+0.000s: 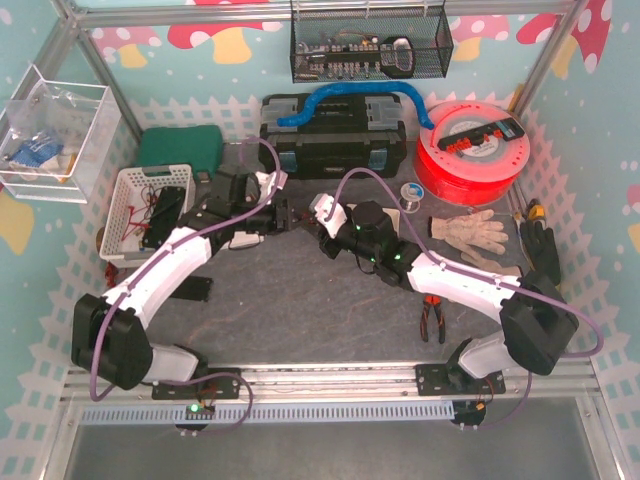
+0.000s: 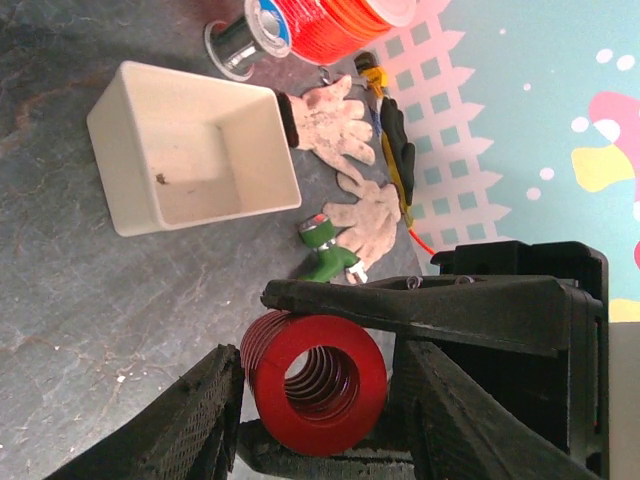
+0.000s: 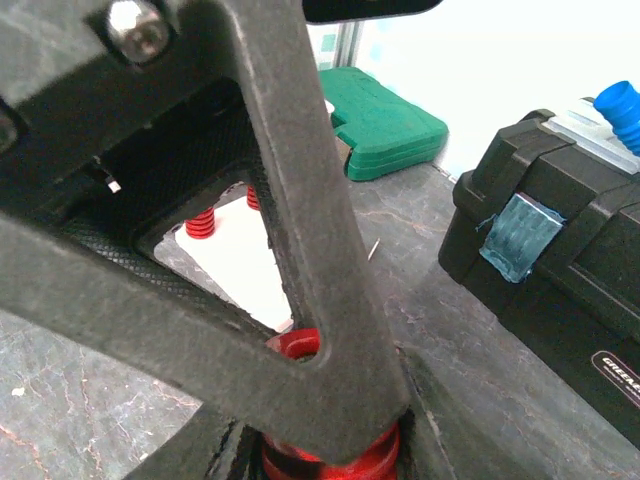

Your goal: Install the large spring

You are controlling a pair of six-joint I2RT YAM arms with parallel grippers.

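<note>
The large spring (image 2: 320, 335) sits end-on at the bottom of the left wrist view, hollow core facing the lens, bracketed by the textured fingers (image 2: 195, 425) of the left gripper (image 2: 318, 410). One pad looks to touch the coils, but whether the pair is truly clamped cannot be told. The right gripper (image 3: 325, 450), at the lower edge of its own view, appears closed on the same spring, with a black frame (image 3: 300, 200) crossing in front of it. The step in hand looks like a pass or a shared hold ahead of seating. Done well, it calls for the left fingers to meet the coils squarely across the middle rather than near an end. One grip should be firm before the other lets go, since a round spring pinched off-centre is apt to roll or pop free.
</note>
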